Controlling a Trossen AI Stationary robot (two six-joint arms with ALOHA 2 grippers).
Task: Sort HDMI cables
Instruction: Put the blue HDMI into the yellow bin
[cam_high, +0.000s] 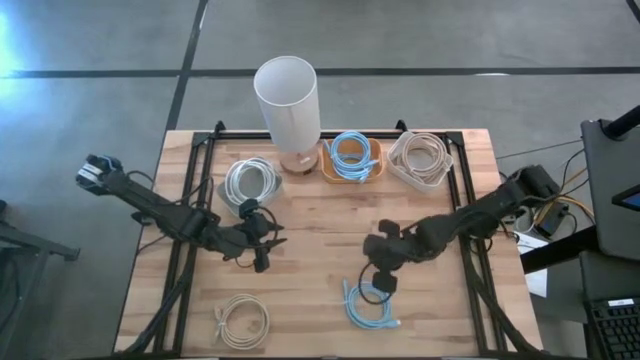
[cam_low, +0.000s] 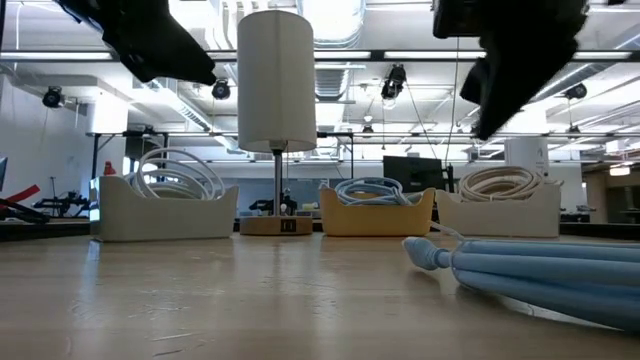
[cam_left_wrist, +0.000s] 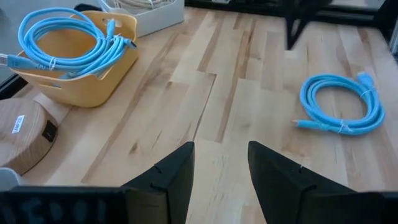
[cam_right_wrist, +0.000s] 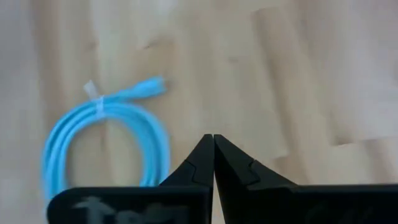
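Observation:
In the high view, three bins stand along the far edge. A white coil (cam_high: 250, 182) lies in the grey bin, a light blue coil (cam_high: 352, 155) in the yellow bin (cam_left_wrist: 93, 87), and a beige coil (cam_high: 420, 155) in the white bin. A loose light blue coil (cam_high: 368, 305) (cam_right_wrist: 106, 143) (cam_left_wrist: 341, 104) lies flat near the table's near edge, and a loose pale coil (cam_high: 240, 318) lies at near left. My left gripper (cam_high: 272, 242) (cam_left_wrist: 221, 168) hovers open over the table's middle-left. My right gripper (cam_high: 385, 285) (cam_right_wrist: 213, 144) is shut above bare wood, just beside the loose blue coil.
A lamp with a tall white shade (cam_high: 287, 100) and a wooden base (cam_left_wrist: 25, 134) stands between the grey and yellow bins. Black frame rails (cam_high: 465, 200) run along the table's sides. Bare wood lies between the two grippers at the table's middle (cam_high: 320, 240).

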